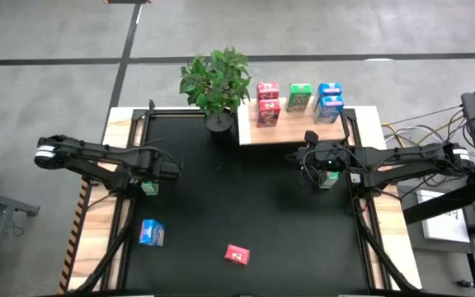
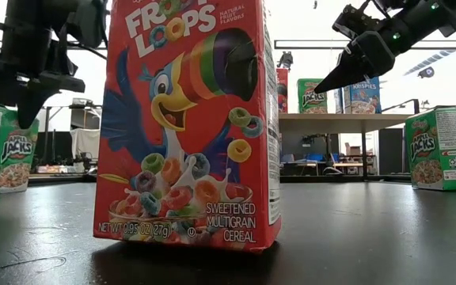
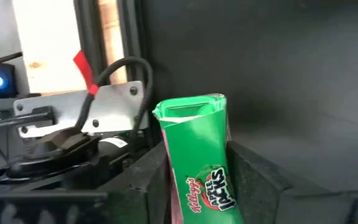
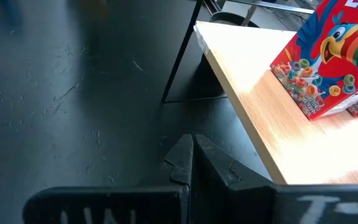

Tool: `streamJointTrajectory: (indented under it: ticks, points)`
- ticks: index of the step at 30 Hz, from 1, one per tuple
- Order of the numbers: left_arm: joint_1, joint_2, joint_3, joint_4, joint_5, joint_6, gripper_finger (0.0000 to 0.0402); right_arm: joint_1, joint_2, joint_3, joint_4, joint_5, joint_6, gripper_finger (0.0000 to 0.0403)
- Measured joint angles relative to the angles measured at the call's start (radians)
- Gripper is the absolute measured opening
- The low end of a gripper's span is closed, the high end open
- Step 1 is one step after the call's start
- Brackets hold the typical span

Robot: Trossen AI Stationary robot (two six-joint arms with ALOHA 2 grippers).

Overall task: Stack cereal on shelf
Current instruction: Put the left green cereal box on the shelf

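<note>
My left gripper (image 1: pixel 150 175) (image 2: pixel 28 103) points down over a green Apple Jacks box (image 3: pixel 197 155) (image 2: pixel 2 150) near the table's left side and is shut on it. My right gripper (image 4: pixel 191 146) (image 1: pixel 310 140) is shut and empty, raised just off the near edge of the pale wood shelf (image 1: pixel 295 128) (image 4: pixel 278 99). A second green box (image 1: pixel 328 180) (image 2: pixel 438 146) stands on the table by the right arm. The shelf carries two red boxes (image 1: pixel 267 103) one behind the other, one green box (image 1: pixel 299 97) and two blue boxes (image 1: pixel 330 103) one behind the other. My left gripper pinches the green box between its two fingers (image 3: pixel 151 180), one on each opposite side, coming from above. The box's crumpled flap end (image 3: pixel 188 109) sticks out past the fingertips. The box is upright; whether its bottom (image 2: pixel 2 190) rests on the table I cannot tell.
A blue box (image 1: pixel 152 233) and a red Froot Loops box (image 1: pixel 237 255) (image 2: pixel 184 119) stand near the table's near edge. A potted plant (image 1: pixel 217 82) sits left of the shelf at the far edge. Open black tabletop (image 1: pixel 237 190) lies between the arms.
</note>
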Motion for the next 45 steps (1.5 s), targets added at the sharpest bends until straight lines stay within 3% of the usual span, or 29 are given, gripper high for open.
streamJointTrajectory:
  ticks: [5, 13, 22, 28, 35, 45]
  points:
    - [-0.001, 0.014, 0.082, 0.01, -0.037, 0.119, 0.012, 0.0, -0.002, 0.0, 0.0, 0.0, 0.0, 0.0009]
    - [-0.016, 0.077, 0.302, 0.176, -0.136, 0.604, 0.0119, 0.001, -0.051, 0.0, -0.009, -0.009, 0.033, 0.0009]
    - [-0.02, 0.209, 0.472, 0.307, -0.138, 1.066, 0.0119, 0.024, -0.165, -0.024, -0.023, -0.162, 0.182, 0.0009]
    - [-0.039, 0.266, 0.527, 0.46, -0.137, 1.261, 0.0119, 0.104, -0.231, -0.105, 0.016, -0.162, 0.244, 0.0009]
    - [-0.054, 0.308, 0.603, 0.685, -0.135, 1.476, 0.0119, 0.167, -0.321, -0.167, 0.13, -0.161, 0.174, 0.0009]
    - [-0.004, 0.345, 0.606, 1.119, -0.138, 1.656, 0.0119, 0.246, -0.415, -0.208, 0.173, -0.16, 0.056, 0.0009]
